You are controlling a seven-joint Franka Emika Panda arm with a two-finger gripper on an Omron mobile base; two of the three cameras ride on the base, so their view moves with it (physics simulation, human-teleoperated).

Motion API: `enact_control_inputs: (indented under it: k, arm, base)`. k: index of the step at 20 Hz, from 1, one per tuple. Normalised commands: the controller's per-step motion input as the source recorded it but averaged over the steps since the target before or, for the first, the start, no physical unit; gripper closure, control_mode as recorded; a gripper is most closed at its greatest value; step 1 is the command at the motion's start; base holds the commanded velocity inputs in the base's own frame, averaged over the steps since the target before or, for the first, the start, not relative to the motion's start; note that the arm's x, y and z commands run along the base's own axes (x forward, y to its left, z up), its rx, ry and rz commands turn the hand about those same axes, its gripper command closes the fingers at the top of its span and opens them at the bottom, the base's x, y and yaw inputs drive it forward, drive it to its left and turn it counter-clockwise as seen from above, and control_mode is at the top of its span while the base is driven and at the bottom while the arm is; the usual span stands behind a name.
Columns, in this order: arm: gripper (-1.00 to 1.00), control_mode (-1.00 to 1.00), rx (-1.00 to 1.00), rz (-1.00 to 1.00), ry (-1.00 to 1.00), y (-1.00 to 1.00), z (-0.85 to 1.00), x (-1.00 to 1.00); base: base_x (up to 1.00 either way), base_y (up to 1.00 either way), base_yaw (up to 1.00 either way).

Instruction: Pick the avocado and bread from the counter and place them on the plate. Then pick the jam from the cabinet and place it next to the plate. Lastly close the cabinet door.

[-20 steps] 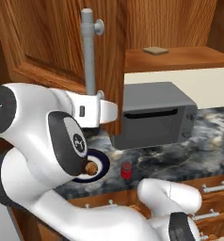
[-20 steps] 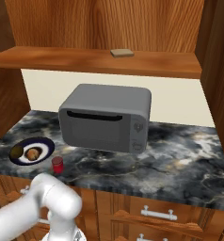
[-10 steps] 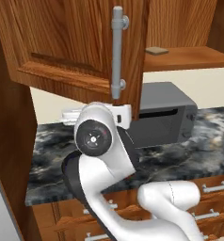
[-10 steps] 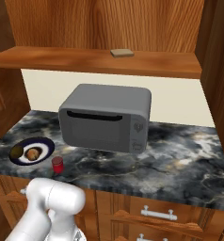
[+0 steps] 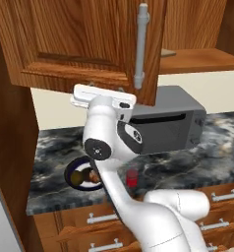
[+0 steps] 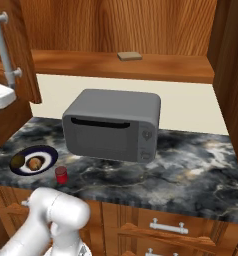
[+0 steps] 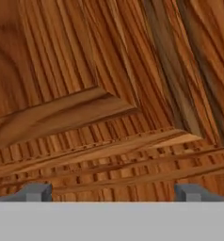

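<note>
We see the cabinet (image 5: 84, 44) door swung open over the counter (image 6: 191, 165). On the plate (image 6: 47, 152) lie avocado (image 6: 18, 161) and bread (image 6: 35, 163); the jam (image 6: 61, 174) stands just beside. Our gripper (image 7: 113, 192), fingers spread, faces the door panel.

The plate (image 6: 45, 152) lies on the counter (image 6: 191, 165) at its left end, with the avocado (image 6: 18, 161) and the bread (image 6: 35, 163) side by side on it. The jam (image 6: 61, 174) stands just right of the plate, near the counter's front edge. A microwave (image 6: 113, 124) sits behind the jam. Above, a slab (image 6: 129, 56) lies on the cabinet (image 6: 121, 65) shelf, whose door (image 5: 84, 44) hangs over the counter's left part.
</note>
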Motion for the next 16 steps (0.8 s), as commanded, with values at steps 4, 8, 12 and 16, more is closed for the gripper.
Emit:
enact_control_inputs:
  k: [4, 8, 12, 16]
  arm:
    - [-1.0, -1.0, 0.15, -0.02, -0.33, 0.0, 0.63, 0.99]
    - [-1.0, -1.0, 0.18, 0.0, 0.21, -0.3, 0.02, 1.0]
    - [-1.0, -1.0, 0.23, 0.3, 0.06, -0.88, -0.05, 0.96]
    - [-1.0, -1.0, 0.15, 0.44, 0.09, -0.66, -0.35, 0.86]
  base:
    - [0.0, 0.0, 0.0]
    - [0.0, 0.0, 0.0]
    - [0.0, 0.0, 0.0]
    - [0.0, 0.0, 0.0]
